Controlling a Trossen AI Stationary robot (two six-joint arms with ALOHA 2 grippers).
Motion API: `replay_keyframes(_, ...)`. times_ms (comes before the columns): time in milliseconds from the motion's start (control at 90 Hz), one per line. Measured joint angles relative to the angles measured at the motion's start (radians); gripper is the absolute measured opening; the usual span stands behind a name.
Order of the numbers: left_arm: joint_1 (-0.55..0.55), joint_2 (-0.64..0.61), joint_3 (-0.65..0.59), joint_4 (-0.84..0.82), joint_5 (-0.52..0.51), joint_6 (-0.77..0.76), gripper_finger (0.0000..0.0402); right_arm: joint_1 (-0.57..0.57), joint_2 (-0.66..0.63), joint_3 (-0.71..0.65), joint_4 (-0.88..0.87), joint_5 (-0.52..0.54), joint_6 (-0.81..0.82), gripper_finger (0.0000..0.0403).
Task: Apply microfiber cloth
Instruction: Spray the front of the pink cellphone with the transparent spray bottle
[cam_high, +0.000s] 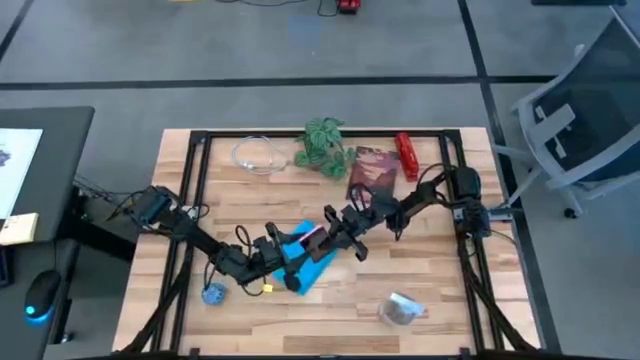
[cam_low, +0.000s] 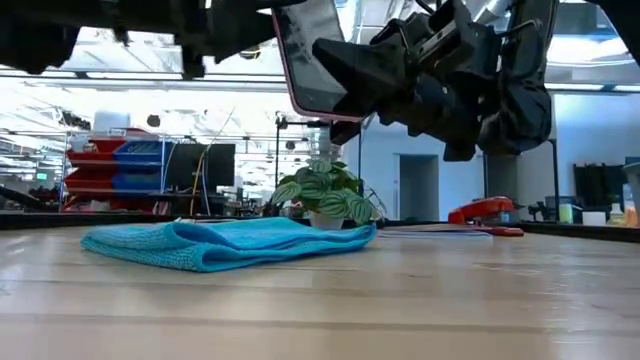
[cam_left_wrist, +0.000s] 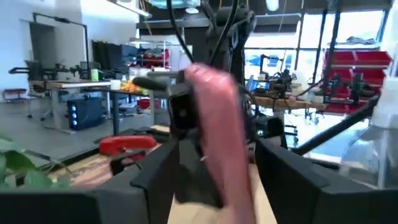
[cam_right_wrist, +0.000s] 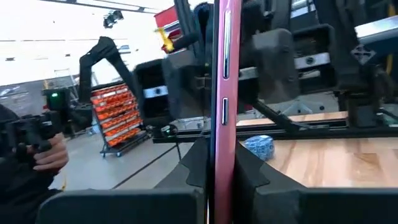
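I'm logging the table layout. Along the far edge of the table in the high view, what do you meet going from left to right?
Coiled white cable → green leafy plant → dark reddish book → red stapler.

The microfiber cloth (cam_low: 228, 243), bright sky-blue and plain, lies loosely folded and flat on the wooden desk (cam_low: 400, 300), apparently untouched, partly hidden from above.

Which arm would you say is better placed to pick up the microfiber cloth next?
Left. Its end effector is also at the phone but nearer the microfiber cloth, while the right end effector is occupied, holding the phone aloft.
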Motion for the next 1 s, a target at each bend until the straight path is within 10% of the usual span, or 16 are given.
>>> replay_keyframes(311, -0.001, -0.002, 0.004, -0.032, -0.028, -0.064, 0.0017, -0.007, 0.000, -0.001, -0.020, 0.016, -0.032, 0.0012)
replay_keyframes(600, -0.092, -0.056, 0.002, -0.141, -0.216, -0.020, 0.0006, -0.062, -0.034, 0.000, -0.192, 0.040, 0.014, 0.0101)
replay_keyframes(844, -0.201, -0.235, 0.003, -0.374, -0.375, -0.028, 0.0006, -0.036, -0.172, 0.064, -0.865, 0.082, -0.220, 0.0212)
replay_keyframes(1000, -0.217, -0.286, 0.003, -0.592, -0.376, -0.194, 0.0005, 0.034, -0.132, 0.113, -0.995, 0.137, -0.345, 0.0224)
